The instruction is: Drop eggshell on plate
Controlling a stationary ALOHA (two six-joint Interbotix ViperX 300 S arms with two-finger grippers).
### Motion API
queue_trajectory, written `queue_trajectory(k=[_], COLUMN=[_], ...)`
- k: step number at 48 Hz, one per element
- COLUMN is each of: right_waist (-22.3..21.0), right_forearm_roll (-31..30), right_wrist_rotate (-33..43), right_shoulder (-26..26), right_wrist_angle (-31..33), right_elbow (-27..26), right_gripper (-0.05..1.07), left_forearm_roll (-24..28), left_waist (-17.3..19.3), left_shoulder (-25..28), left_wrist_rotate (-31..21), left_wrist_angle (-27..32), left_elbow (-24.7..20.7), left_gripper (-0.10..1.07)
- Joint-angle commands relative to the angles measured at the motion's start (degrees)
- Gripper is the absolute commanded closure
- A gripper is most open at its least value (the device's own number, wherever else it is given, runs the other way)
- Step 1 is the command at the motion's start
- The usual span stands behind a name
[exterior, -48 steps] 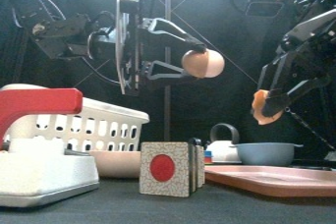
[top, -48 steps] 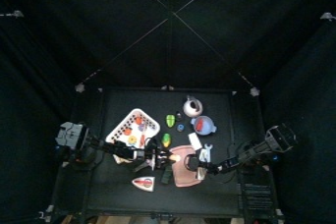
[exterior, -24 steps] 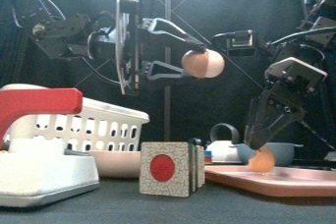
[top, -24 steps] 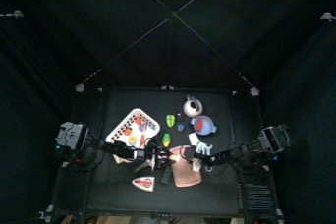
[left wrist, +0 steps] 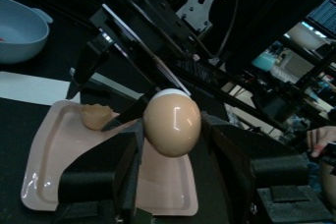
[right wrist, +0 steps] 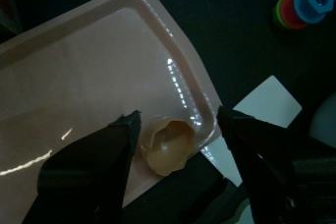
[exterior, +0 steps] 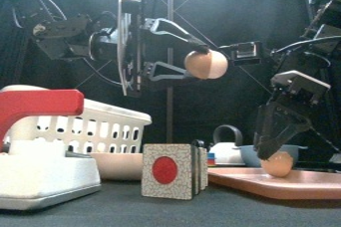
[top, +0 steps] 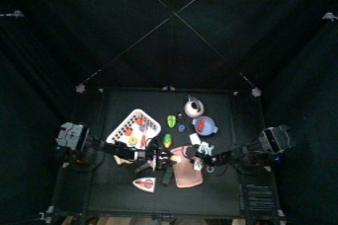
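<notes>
Shell [right wrist: 170, 142] sits on plate [right wrist: 92, 90] by its rim, hollow side up-ish; right claw [right wrist: 178, 130] wide apart; left claw [left wrist: 168, 154] grips egg [left wrist: 171, 122], long axis roughly level.

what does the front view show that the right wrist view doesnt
Only the front view shows the left gripper held high, shut on an egg, plus the white basket, the red-and-white block, the kettle and the grey bowl.

Only the right wrist view shows the white card beside the tray and a round red-and-blue toy.

Both show the pink plate, the eggshell lying on it, and the right gripper open on either side of the shell.
</notes>
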Motion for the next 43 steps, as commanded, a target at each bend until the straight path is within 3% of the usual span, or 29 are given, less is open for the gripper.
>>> queue_trajectory(k=[1,17,33,43], right_waist=[0.1,-0.4,2.5,6.2], right_forearm_roll=[0.0,1.3,1.9,-3.3], right_wrist_rotate=[0.0,-0.7,-1.6,-1.4], right_shoulder=[-1.9,-5.7,-20.6,-24.8], right_wrist_angle=[0.4,1.0,1.2,-0.9], right_elbow=[-0.4,-1.5,0.5,2.3], right_gripper=[0.08,0.08,0.08,0.08], left_forearm_roll=[0.1,0.2,1.2,1.2], left_waist=[0.1,0.2,0.2,0.2], left_shoulder=[-0.9,-1.3,-1.8,-1.8], left_wrist_rotate=[0.1,0.2,0.4,0.4], left_wrist_angle=[-0.4,-0.4,-0.4,-0.4], left_elbow=[-0.7,-1.0,-0.5,-1.0], left_gripper=[0.32,0.32,0.33,0.33])
